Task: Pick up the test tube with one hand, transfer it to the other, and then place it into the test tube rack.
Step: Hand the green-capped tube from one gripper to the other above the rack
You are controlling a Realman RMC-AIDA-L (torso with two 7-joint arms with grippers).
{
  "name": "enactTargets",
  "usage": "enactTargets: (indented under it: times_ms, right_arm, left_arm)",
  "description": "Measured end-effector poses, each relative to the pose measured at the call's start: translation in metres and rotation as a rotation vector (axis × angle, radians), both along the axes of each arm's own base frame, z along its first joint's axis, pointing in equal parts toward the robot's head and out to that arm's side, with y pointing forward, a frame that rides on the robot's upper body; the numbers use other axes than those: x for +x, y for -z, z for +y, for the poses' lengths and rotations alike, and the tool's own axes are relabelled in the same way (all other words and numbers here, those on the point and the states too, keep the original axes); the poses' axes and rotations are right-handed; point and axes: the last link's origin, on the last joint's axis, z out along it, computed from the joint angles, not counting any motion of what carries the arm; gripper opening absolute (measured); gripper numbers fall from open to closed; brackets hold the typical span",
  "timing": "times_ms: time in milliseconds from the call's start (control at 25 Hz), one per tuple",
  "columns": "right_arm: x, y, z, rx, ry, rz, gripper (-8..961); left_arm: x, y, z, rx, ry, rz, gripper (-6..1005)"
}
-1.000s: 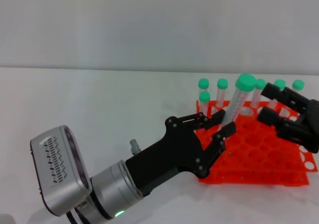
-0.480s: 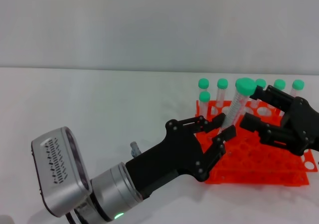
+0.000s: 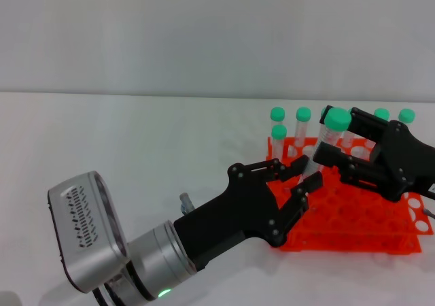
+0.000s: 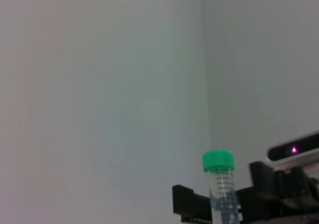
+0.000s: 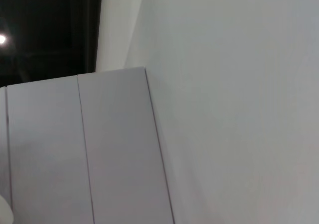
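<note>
My left gripper [image 3: 306, 171] is shut on the lower end of the test tube [image 3: 327, 141] and holds it upright and slightly tilted over the front left part of the orange-red rack [image 3: 367, 219]. The tube's green cap [image 3: 337, 119] is on top. My right gripper [image 3: 326, 134] has come in from the right and is open, with one finger on each side of the tube just below the cap. The left wrist view shows the tube [image 4: 222, 189] with the right gripper's black fingers [image 4: 188, 207] beside it. The right wrist view shows wall, pale panels and a dark area with a light.
Several green-capped tubes [image 3: 303, 124] stand in the rack's back row, right behind the held tube. The rack sits on a white table [image 3: 136, 149], with open surface to its left. The left arm's wrist camera box [image 3: 85, 228] is in the near left.
My right gripper has moved left toward the held tube, and its open fingers now straddle the tube's upper part. The left gripper and tube have barely moved.
</note>
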Motion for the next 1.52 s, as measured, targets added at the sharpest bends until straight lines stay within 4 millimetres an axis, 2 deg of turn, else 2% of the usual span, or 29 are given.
enactTargets:
  times_ms: [80, 480, 720, 840, 1040, 1520]
  right_arm:
    - [0.0005, 0.0009, 0.0013, 0.002, 0.007, -0.008, 779]
    - [0.0012, 0.0043, 0.0016, -0.01, 0.011, -0.029, 579]
    - [0.0002, 0.0036, 0.002, -0.01, 0.005, -0.028, 426]
    - [0.0, 0.0036, 0.0018, -0.01, 0.001, -0.03, 311]
    - [-0.0001, 0.0044, 0.0013, -0.014, -0.008, -0.04, 195]
    - [0.0003, 0.0071, -0.0006, -0.024, -0.01, -0.045, 196]
  left_arm:
    - [0.0002, 0.0, 0.0002, 0.0, 0.001, 0.0, 274]
    - [0.0, -0.0006, 0.0013, 0.002, 0.003, 0.004, 282]
    - [-0.0012, -0.0005, 0.0015, 0.002, -0.001, 0.009, 286]
    - [-0.0019, 0.0001, 0.0018, 0.002, -0.005, 0.014, 288]
    - [-0.0022, 0.0004, 0.0019, 0.0, -0.005, 0.018, 292]
    - [-0.0019, 0.0086, 0.0062, -0.008, -0.014, 0.073, 301]
